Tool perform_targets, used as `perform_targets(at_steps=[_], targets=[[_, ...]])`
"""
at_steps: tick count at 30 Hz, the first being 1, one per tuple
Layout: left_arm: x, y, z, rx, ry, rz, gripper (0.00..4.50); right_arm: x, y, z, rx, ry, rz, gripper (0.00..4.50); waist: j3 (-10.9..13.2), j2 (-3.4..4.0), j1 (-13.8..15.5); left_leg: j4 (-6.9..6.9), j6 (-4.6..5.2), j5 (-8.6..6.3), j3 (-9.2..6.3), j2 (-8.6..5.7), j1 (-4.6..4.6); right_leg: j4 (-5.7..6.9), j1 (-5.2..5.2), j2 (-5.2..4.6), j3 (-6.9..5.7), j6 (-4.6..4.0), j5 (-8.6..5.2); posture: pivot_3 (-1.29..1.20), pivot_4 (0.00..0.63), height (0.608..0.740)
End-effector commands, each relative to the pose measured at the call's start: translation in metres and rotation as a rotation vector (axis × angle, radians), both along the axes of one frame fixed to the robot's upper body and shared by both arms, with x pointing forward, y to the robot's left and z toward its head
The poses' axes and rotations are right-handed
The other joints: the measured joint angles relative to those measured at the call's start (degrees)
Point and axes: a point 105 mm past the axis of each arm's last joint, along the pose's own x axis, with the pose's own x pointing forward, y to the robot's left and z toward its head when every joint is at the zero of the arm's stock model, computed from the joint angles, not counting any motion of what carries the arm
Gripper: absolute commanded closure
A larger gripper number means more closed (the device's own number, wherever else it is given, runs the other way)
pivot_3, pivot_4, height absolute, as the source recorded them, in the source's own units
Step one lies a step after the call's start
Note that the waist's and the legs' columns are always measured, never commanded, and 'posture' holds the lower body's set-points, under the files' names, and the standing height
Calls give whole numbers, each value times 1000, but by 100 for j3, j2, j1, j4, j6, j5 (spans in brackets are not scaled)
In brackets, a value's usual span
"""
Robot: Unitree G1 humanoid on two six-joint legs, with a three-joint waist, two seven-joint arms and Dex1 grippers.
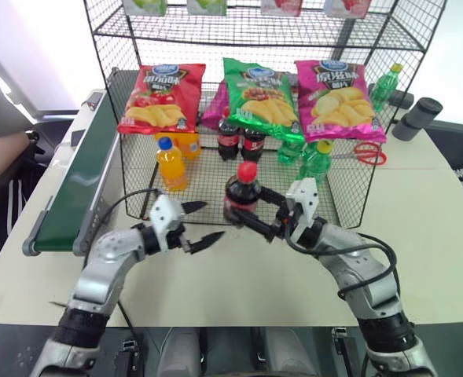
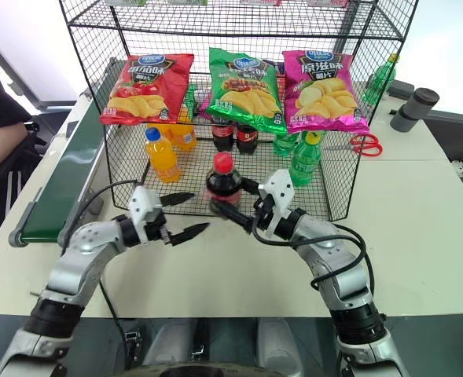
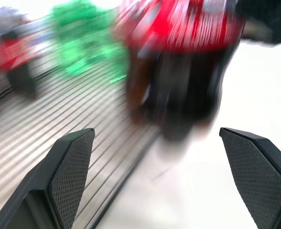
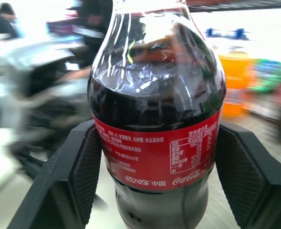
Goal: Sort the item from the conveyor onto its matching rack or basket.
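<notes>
While two cola bottles (image 1: pixel 240 141) sit racked, the right gripper (image 1: pixel 251 214) clamps a third (image 1: pixel 241 196); left gripper (image 1: pixel 200 224) gapes beside it.

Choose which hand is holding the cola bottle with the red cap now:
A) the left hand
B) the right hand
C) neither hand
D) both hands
B: the right hand is shut on the cola bottle, while the left hand stands open beside it, apart from it.

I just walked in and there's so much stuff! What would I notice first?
Probably the small cola bottle with the red cap, gripped by the right gripper at the front of the big black wire-mesh rack. Behind it hang three bright crisp bags, and the left gripper waits open beside it.
</notes>
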Motion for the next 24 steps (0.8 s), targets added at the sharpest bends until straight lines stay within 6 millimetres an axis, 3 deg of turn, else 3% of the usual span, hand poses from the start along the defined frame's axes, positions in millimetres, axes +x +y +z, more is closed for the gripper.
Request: perform_targets(at_steps=[1, 6, 13, 24], targets=[[0, 20, 17, -76, -80, 122, 37, 21, -10, 9, 36, -86, -136, 1600, 0, 0, 10, 0, 0, 0, 0, -1, -1, 0, 1, -2, 0, 0, 0, 0, 150, 740], [-8, 32, 21, -106, -92, 208, 37, 57, -12, -8, 45, -76, -302, 1600, 0, 0, -16, 0, 0, 0, 5, -3, 0, 0, 0, -19, 6, 0, 0, 0, 150, 740], [-12, 31, 20, -92, -93, 215, 37, 93, -2, -26, 49, -47, -398, 1600, 1, 2, -40, -1, -1, 1, 8, -2, 6, 10, 0, -19, 7, 0, 0, 0, 150, 740], [-12, 23, 21, -88, -100, 198, 37, 107, 9, -31, 83, -28, -365, 1600, 1, 3, -58, -3, -2, 1, 11, -2, 10, 14, 1, -25, 9, 0, 1, 0, 150, 740]])
